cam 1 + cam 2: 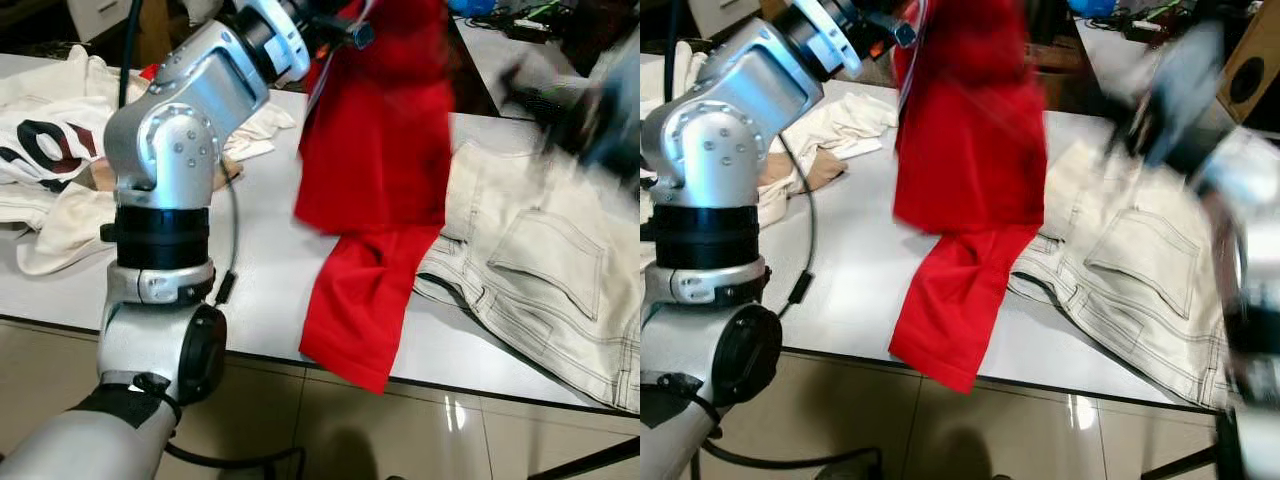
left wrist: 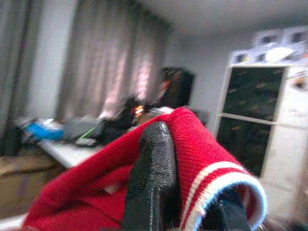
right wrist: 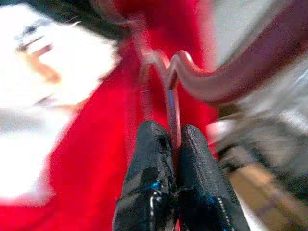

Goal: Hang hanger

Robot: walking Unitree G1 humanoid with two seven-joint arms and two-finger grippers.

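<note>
right hand (image 3: 174,144) clamped on hanger (image 3: 202,79) wire | left hand (image 2: 187,202) pinching red garment (image 1: 375,150) collar above table (image 1: 260,270)

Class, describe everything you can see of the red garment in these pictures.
The red garment is a soft knitted piece with a white-striped trim at one edge. It hangs lifted above the white table, its lower end draped over the table's front edge, beside pale jeans. The left gripper is shut on its trimmed edge. The right gripper pinches a reddish hanger close against the cloth.

Lived-in room — curtained window (image 2: 115,67), cluttered desk (image 2: 72,139), cabinet (image 2: 260,130), clothes-strewn table (image 1: 260,270).
</note>
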